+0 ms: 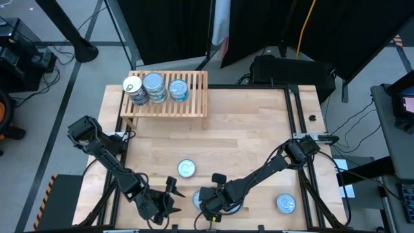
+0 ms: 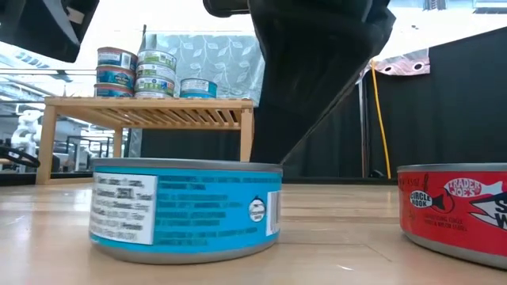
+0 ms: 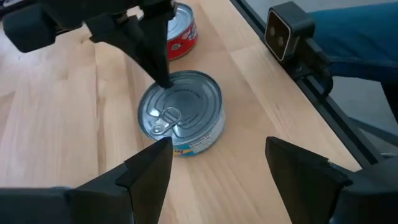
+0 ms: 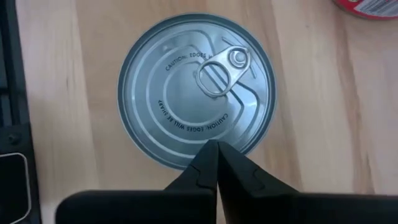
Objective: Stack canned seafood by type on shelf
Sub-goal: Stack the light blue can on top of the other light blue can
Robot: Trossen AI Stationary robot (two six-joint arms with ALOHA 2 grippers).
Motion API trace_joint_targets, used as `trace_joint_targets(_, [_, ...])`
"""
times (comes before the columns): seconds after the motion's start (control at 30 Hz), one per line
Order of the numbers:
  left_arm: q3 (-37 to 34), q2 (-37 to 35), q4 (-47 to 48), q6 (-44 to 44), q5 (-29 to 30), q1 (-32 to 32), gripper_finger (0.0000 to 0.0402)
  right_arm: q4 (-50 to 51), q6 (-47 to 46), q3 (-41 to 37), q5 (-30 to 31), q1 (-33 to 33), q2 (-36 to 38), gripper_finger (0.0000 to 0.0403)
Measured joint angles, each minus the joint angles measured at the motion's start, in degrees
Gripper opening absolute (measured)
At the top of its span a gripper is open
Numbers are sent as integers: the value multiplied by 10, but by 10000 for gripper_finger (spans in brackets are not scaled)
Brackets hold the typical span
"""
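A blue-sided tin with a silvery top (image 3: 180, 115) (image 4: 196, 90) (image 2: 186, 210) stands flat on the table near its near edge (image 1: 196, 199). My right gripper (image 4: 217, 155) (image 1: 208, 202) is directly above it, shut, with its tips at the tin's top. My left gripper (image 3: 217, 165) (image 1: 173, 196) is open, just to the tin's left, one finger toward each side and clear of it. A red-sided tin (image 2: 455, 210) (image 1: 286, 204) sits farther right, and another tin (image 1: 186, 168) lies farther in. The shelf (image 1: 167, 103) (image 2: 146, 111) carries stacked tins (image 1: 154, 87). My right gripper comes from above, pointing down. Its shut fingertips (image 3: 163, 81) stand at the tin's silvery top, close to the rim (image 4: 186, 163) and away from the pull tab. I cannot tell whether they touch it. The tin rests flat on the table.
The shelf stands at the table's far left and holds two taller stacks and one low one (image 2: 198, 87). A small camera block (image 3: 287, 31) sits on the dark frame rail at the near edge. Bare wood (image 1: 259, 136) lies between the shelf and the arms.
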State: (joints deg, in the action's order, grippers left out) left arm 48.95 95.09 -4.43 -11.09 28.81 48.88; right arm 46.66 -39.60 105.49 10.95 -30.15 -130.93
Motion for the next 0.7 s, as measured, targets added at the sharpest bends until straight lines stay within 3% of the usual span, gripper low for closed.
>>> trace_joint_targets(0.33, [0, 0, -7, 11, 0, 0, 265, 23, 4, -4, 51, -7, 23, 0])
trace_joint_targets(0.7, [0, 0, -12, 15, 0, 0, 265, 44, -16, -3, 52, -18, 27, 0])
